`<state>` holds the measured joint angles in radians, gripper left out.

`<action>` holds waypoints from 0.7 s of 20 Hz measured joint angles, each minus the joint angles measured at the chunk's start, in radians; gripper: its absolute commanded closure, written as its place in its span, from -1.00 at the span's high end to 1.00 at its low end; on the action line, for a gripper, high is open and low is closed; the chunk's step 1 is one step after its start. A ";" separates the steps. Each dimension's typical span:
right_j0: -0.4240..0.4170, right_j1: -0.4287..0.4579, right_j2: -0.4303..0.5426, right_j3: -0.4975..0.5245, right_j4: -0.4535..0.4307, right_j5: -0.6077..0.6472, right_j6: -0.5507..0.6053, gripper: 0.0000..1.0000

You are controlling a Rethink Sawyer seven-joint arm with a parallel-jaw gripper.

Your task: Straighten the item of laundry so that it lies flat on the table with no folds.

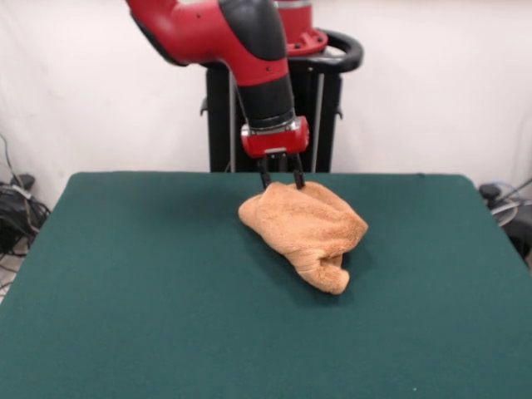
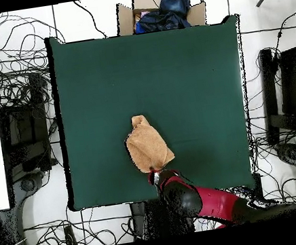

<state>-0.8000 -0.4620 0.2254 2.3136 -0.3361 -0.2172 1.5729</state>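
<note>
Orange-tan terry towel (image 1: 303, 231) sits bunched on my green felt surface (image 1: 150, 283). Tool (image 1: 281, 183) open at its far edge. Next I'd lift and drag it flat.

Even, diffuse indoor light fills both views, with no harsh glare on the white wall behind. The towel (image 1: 303, 233) casts only a soft, faint shadow on the matte green table (image 1: 150, 299), just beside its lower folds. The front view is slightly soft overall.
</note>
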 measured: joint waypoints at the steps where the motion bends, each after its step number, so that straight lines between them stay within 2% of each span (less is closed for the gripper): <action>1: 0.000 0.000 0.000 0.000 0.000 0.007 0.000 1.00; 14: -0.019 0.000 0.000 0.000 0.000 0.021 0.000 1.00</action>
<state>-0.8191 -0.4617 0.2255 2.3136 -0.3361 -0.1965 1.5729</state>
